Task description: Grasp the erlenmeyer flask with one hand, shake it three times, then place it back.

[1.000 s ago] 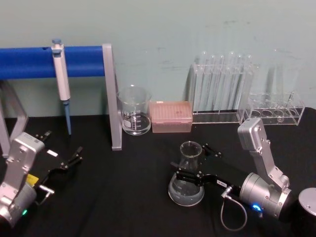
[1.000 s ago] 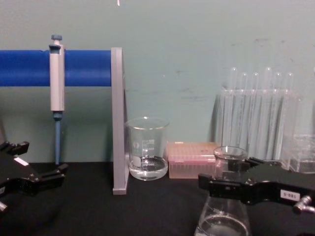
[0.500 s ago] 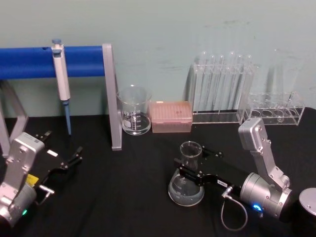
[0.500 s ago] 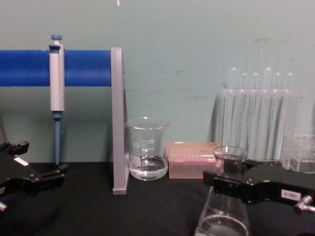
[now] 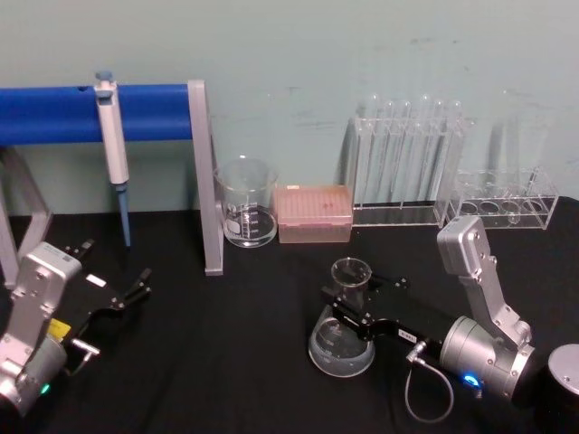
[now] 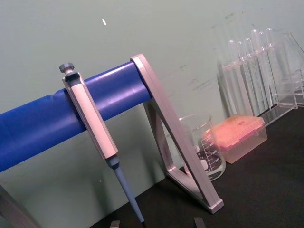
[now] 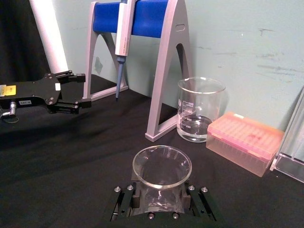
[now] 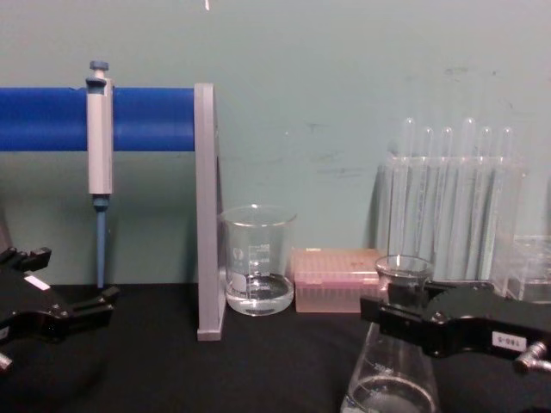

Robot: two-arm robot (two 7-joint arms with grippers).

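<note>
One gripper is at work: the right gripper (image 5: pixel 358 297) reaches in from about four o'clock, and its two jaws are closed against the neck of the erlenmeyer flask (image 5: pixel 341 345), just below the flared rim. That flask stands upright with its wide base on the black table (image 5: pixel 244 362) and a little clear liquid at the bottom. From the flask, the pink tip box (image 5: pixel 313 213) lies at about twelve o'clock and the glass beaker (image 5: pixel 246 203) at eleven, both well apart from it. Out at nine o'clock the left gripper (image 5: pixel 116 269) sits low over the table, jaws spread, holding nothing.
</note>
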